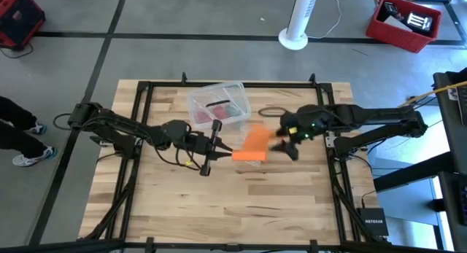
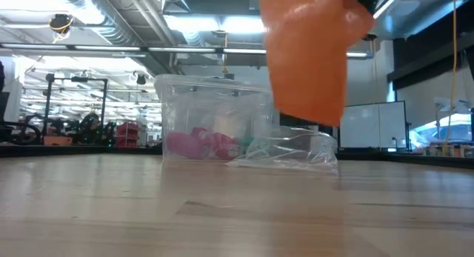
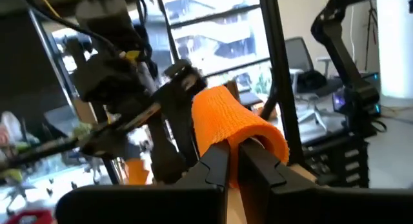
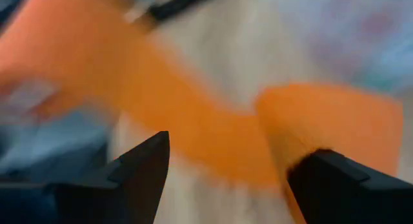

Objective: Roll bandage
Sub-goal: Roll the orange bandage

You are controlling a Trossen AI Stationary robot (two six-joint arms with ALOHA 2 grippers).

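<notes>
Orange bandage (image 1: 252, 145) clamped in left gripper (image 1: 228, 150); right gripper (image 1: 286, 146) agape

Both arms are dark, near-black builds of slim tubular links joined by chunkier motor housings, with thin black cables looping alongside them. The left arm (image 1: 131, 129) carries a short run of yellow wire near its wrist — visible from above. The right arm (image 1: 365, 122) shows small green lights glowing on its wrist block. The left gripper (image 3: 240, 164) has flat, matte black fingers with squared edges; the right gripper (image 4: 226, 179) has broad black fingers tapering to angled tips.
</notes>
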